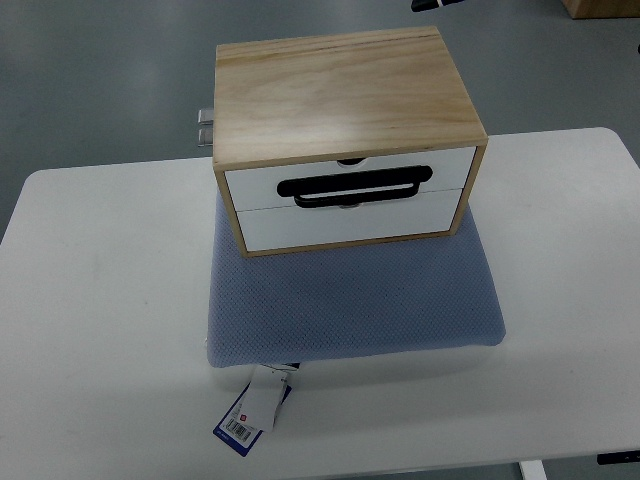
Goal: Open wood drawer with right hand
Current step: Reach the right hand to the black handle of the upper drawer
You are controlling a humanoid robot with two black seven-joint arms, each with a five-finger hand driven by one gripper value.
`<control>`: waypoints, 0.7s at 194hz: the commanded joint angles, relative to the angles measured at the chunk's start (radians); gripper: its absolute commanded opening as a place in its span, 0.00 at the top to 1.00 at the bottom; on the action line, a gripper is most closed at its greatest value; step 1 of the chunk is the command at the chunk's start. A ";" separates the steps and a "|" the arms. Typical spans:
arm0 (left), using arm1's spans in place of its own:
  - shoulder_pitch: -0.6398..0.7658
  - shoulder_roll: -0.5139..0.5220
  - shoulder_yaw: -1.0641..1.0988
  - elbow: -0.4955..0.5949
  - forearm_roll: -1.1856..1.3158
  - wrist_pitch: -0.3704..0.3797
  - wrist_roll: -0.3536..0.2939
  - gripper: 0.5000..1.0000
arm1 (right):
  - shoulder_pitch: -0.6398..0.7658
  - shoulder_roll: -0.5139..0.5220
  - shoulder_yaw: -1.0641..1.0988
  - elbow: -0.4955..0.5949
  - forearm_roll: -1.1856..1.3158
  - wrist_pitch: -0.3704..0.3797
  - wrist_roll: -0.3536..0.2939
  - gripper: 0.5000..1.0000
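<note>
A small wooden drawer box [340, 95] stands on a blue-grey cushion [350, 300] at the middle of a white table [100, 300]. Its front faces me with two white drawers: the upper drawer [260, 185] and the lower drawer [350, 225]. Both look closed. A black handle [355, 187] runs across the seam between them. No robot hand or arm shows in the top view.
A paper tag [253, 410] hangs from the cushion's front edge on the table. A metal fitting [205, 127] sticks out at the box's left rear. Grey floor lies beyond the table. A brown box corner [600, 8] shows at top right.
</note>
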 commanded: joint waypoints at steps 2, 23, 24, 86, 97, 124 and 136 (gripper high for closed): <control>-0.001 0.000 0.000 0.000 0.000 -0.001 0.000 0.00 | 0.198 -0.009 -0.200 0.141 0.000 0.000 -0.126 0.12; -0.002 0.000 0.000 0.000 0.001 -0.001 0.000 0.00 | 0.327 0.005 -0.326 0.272 0.031 -0.006 -0.246 0.13; -0.002 0.000 0.000 0.000 0.001 -0.001 0.000 0.00 | 0.327 0.005 -0.326 0.272 0.031 -0.006 -0.246 0.13; -0.002 0.000 0.000 0.002 -0.002 0.000 0.000 0.00 | 0.448 0.169 -0.455 0.390 0.223 -0.094 -0.378 0.13; -0.002 0.000 0.000 0.002 -0.003 0.000 0.000 0.00 | 0.442 0.195 -0.469 0.390 0.243 -0.115 -0.384 0.13; -0.002 0.000 -0.002 0.002 -0.002 0.000 0.000 0.00 | 0.401 0.223 -0.490 0.388 0.263 -0.143 -0.396 0.13; -0.002 0.000 -0.002 0.003 -0.003 0.000 0.000 0.00 | 0.392 0.225 -0.490 0.388 0.263 -0.152 -0.396 0.13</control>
